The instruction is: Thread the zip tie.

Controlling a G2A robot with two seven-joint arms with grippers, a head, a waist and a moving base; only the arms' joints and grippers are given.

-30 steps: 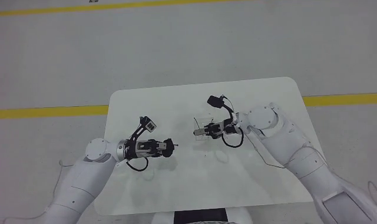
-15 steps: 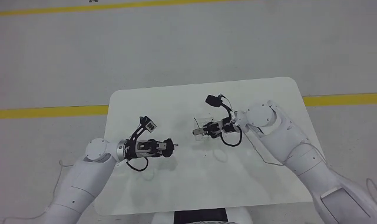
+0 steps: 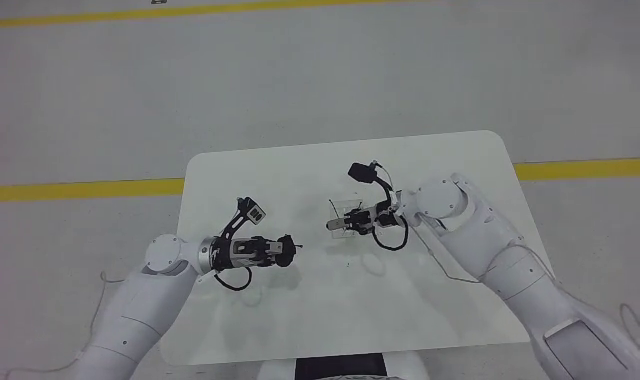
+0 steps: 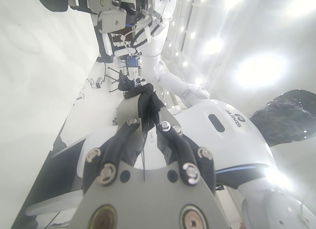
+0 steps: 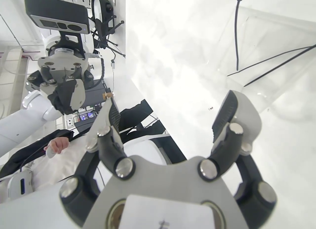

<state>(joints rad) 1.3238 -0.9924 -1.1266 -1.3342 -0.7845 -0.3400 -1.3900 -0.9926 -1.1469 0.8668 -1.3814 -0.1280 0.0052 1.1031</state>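
Observation:
A thin black zip tie (image 4: 147, 126) is pinched between the black-taped fingers of my left gripper (image 4: 148, 96), which is shut on it. In the top view this gripper (image 3: 288, 248) hangs over the table's left-middle, pointing right. My right gripper (image 3: 333, 224) faces it from a short distance, over the near edge of a clear tray (image 3: 345, 202). Its fingers stand wide apart in the right wrist view, and the right gripper (image 5: 170, 114) holds nothing. A loose zip tie (image 5: 236, 34) with a square head leans in the clear tray (image 5: 271, 25), beside two more crossed ties (image 5: 271, 63).
The white table (image 3: 450, 160) has rounded corners, with bare surface around both grippers. A tiny dark speck (image 5: 210, 108) lies on the table near the tray. Grey floor with yellow lines surrounds the table.
My right gripper has edged slightly left toward the left gripper. The left arm has stayed still with the zip tie in its grip.

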